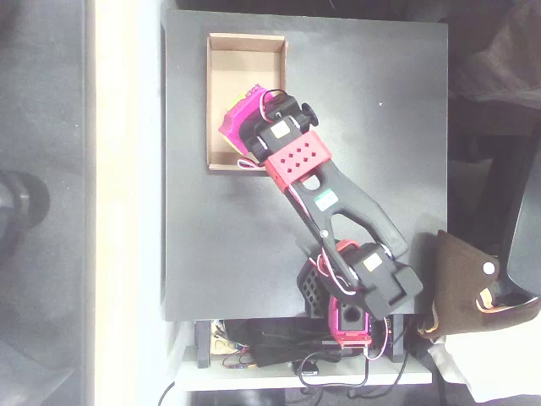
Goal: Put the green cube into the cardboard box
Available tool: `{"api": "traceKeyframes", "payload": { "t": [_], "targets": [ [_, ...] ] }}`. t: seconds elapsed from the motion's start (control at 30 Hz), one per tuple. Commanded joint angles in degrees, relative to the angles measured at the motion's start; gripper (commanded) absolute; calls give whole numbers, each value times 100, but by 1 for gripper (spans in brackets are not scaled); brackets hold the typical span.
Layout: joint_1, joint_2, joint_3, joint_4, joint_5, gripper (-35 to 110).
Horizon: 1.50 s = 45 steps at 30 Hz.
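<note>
Overhead view, and the arm (338, 211) stretches up and to the left across the black table (380, 127) from its base at the bottom edge. The black links run diagonally, the red perforated block (294, 161) sits just short of the wrist, and the magenta gripper (241, 118) hangs right over the cardboard box (245, 63). The box lies in the top left part of the table, long side running up and down the picture, tan floor bare in its upper half. The gripper covers the lower right portion of the box, its magenta body overlapping the right wall and reaching toward the middle. From straight above the fingers are hidden under the magenta housing, so whether the claw is parted or closed, and whether it holds anything, cannot be told. A sliver of yellow shows at the gripper's left edge, too small to tell whether it is the green cube, so the cube's place cannot be made out either. Cables bunch up below the table's bottom edge (279, 347)
</note>
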Motion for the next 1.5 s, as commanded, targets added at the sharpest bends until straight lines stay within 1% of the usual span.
{"api": "traceKeyframes", "payload": {
  "t": [0.0,0.23,0.73,0.83,1.0,1.1,1.47],
  "targets": [
    [-44,-176,-62,53,79,18],
    [-26,-668,-70,35,79,18],
    [-18,-721,-79,0,9,18],
    [-9,-712,-88,-9,9,23],
    [-53,-712,-70,-9,18,37],
    [-53,-712,-70,-9,9,42],
    [9,-466,-220,-9,9,43]
  ]
}}
